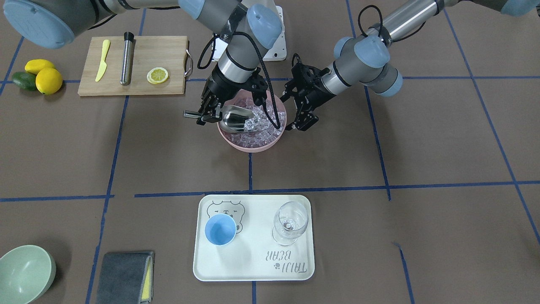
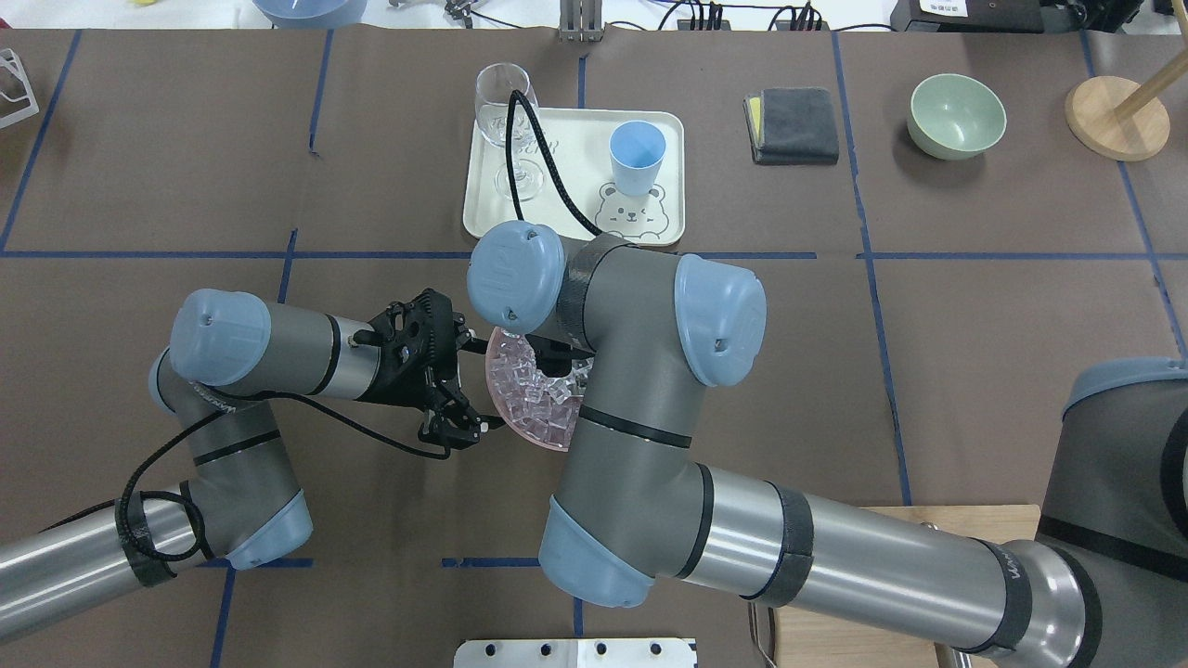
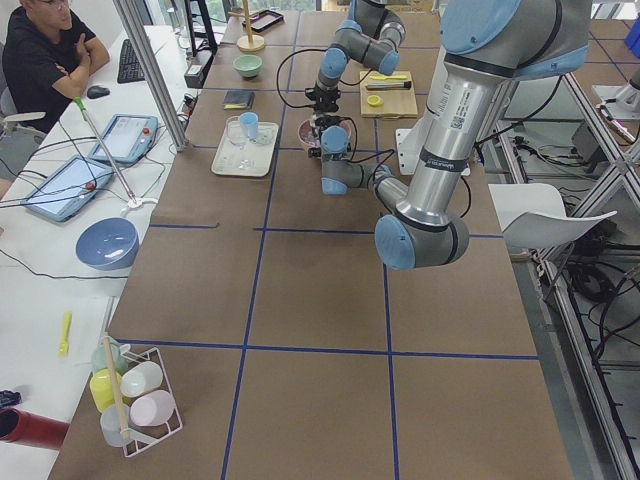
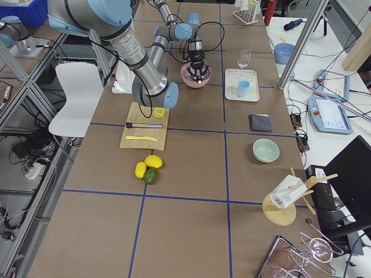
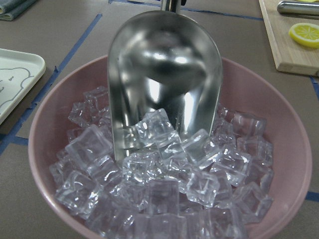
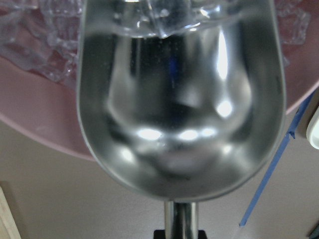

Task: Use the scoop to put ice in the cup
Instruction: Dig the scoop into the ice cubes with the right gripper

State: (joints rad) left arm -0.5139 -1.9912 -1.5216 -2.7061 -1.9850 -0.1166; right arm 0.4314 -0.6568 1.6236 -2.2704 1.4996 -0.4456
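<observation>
The steel scoop [image 1: 236, 118] lies tilted in a pink bowl [image 1: 249, 145] full of ice [image 1: 262, 126], its mouth pushed into the cubes. In the left wrist view the scoop [image 5: 164, 74] is mostly bare inside, with a few cubes of ice [image 5: 164, 189] at its lip. My right gripper [image 1: 207, 115] is shut on the scoop's thin handle at the bowl's edge. My left gripper [image 1: 303, 124] sits right against the opposite rim; it is wide open. The light-blue cup [image 1: 220, 229] stands upright on a white tray [image 1: 253, 270], apart from both grippers.
A clear wine glass [image 1: 290, 221] shares the tray with the cup. A cutting board [image 1: 168, 50] holds a yellow knife, a steel cylinder and a lemon slice. Lemons and an avocado [image 1: 38, 76], a green bowl [image 1: 25, 274] and a grey cloth [image 1: 122, 278] lie at the sides.
</observation>
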